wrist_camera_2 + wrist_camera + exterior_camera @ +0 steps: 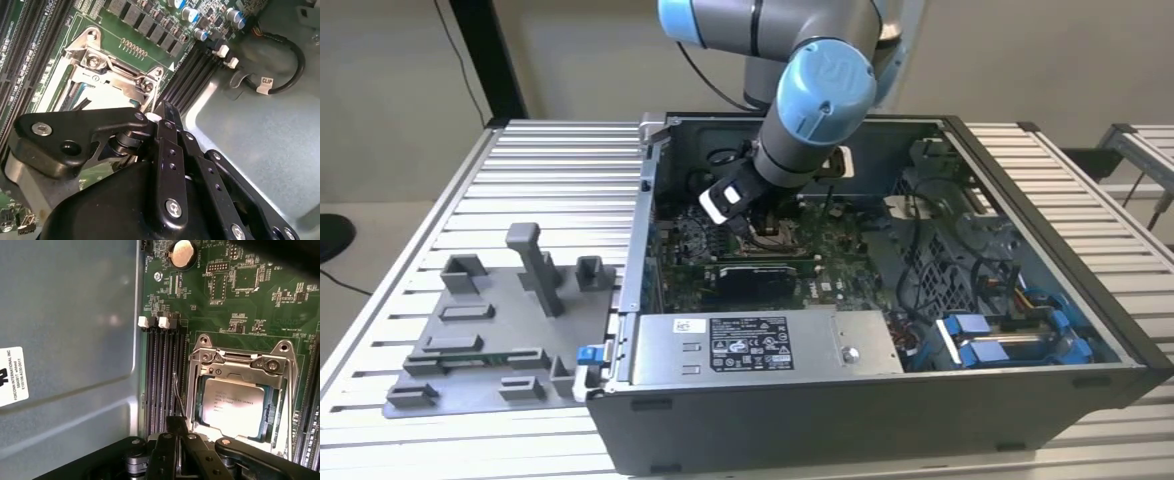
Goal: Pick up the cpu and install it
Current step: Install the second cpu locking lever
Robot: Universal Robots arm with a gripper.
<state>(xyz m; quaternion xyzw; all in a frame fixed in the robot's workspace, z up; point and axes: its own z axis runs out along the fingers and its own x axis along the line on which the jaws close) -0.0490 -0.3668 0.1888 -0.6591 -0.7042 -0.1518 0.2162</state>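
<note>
Nearest the first wrist view's camera is the claw (176,426), a black linkage body. Its fingertips are not clearly visible, so whether they are apart or together cannot be told. Nothing can be seen held in it.

Just past the claw, the cpu (234,408) lies flat inside the socket frame (243,363), pale metal top up. It appears already seated, with the metal frame around it holding its edges. The claw hovers just beside that frame, probably still working at the socket. Whether the retention frame is fully latched cannot be told.

Beside the socket run the memory slots (162,382) with white clips at their ends, and farther on sits a coin cell battery (182,252) on the green motherboard (250,305). In the second wrist view the socket frame shows again, with a black cable (280,60) lying on the case floor beyond.

In the exterior view the arm (817,110) reaches down into the open computer case (1067,330), the claw low over the board. The case rests on a slatted table (400,230). Well apart, on the exterior view's left, a grey fixture (494,330) with blocks and a post stands on the table; whether it carries anything cannot be told.
</note>
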